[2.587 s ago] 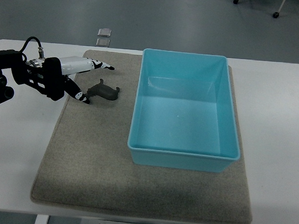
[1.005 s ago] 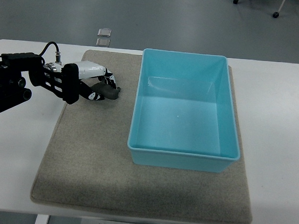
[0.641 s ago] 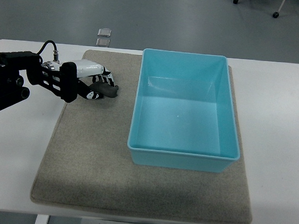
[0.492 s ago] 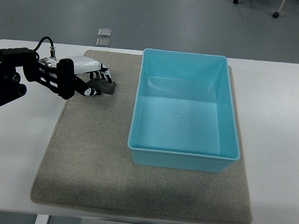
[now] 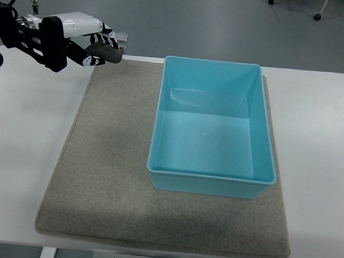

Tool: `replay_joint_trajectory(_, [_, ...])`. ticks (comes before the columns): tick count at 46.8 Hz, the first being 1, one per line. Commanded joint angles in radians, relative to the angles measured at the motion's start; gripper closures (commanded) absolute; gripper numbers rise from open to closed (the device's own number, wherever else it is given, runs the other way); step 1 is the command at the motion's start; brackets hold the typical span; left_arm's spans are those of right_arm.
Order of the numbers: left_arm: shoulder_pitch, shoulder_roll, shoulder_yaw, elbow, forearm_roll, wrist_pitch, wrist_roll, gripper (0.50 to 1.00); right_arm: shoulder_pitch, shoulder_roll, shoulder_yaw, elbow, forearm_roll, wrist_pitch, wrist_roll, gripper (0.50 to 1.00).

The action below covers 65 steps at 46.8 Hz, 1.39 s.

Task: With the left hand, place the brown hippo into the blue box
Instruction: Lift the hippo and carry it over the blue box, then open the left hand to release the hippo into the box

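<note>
Hippo (image 5: pixel 108 53) sits in left hand (image 5: pixel 95 44), outside bare blue box (image 5: pixel 209 182).

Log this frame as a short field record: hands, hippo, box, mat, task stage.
left hand: shut on the hippo, raised over the mat's far left corner
right hand: not in view
hippo: brown, held in the left hand's fingers, off the mat
box: blue, open, empty, on the mat's right part
mat: grey, on the white table
task stage: hippo grasped and lifted, not yet over the box
</note>
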Motion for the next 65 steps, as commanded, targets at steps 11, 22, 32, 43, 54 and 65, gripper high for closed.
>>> replay_joint_trajectory(11, [-0.092, -0.042, -0.008, -0.166, -0.005, -0.067, 0.005, 1.000, 0.000, 0.000, 0.000, 0.000, 0.000, 0.000, 0.000, 0.564])
replay_joint_trajectory(22, [-0.083, -0.240, 0.006, -0.146, 0.003, -0.067, 0.017, 1.000, 0.000, 0.000, 0.000, 0.000, 0.000, 0.000, 0.000, 0.564])
replay_joint_trajectory(32, [-0.075, -0.357, 0.038, -0.051, 0.003, -0.061, 0.023, 1.000, 0.000, 0.000, 0.000, 0.000, 0.000, 0.000, 0.000, 0.564])
replay_joint_trajectory(43, [-0.023, -0.412, 0.052, -0.022, -0.005, -0.042, 0.023, 0.766, 0.000, 0.000, 0.000, 0.000, 0.000, 0.000, 0.000, 0.564])
replay_joint_trajectory(54, [-0.003, -0.418, 0.047, -0.025, -0.023, -0.027, 0.023, 0.501, 0.000, 0.000, 0.000, 0.000, 0.000, 0.000, 0.000, 0.564])
replay_joint_trajectory(65, [-0.005, -0.404, 0.029, -0.022, -0.153, -0.024, 0.023, 0.501, 0.000, 0.000, 0.000, 0.000, 0.000, 0.000, 0.000, 0.564])
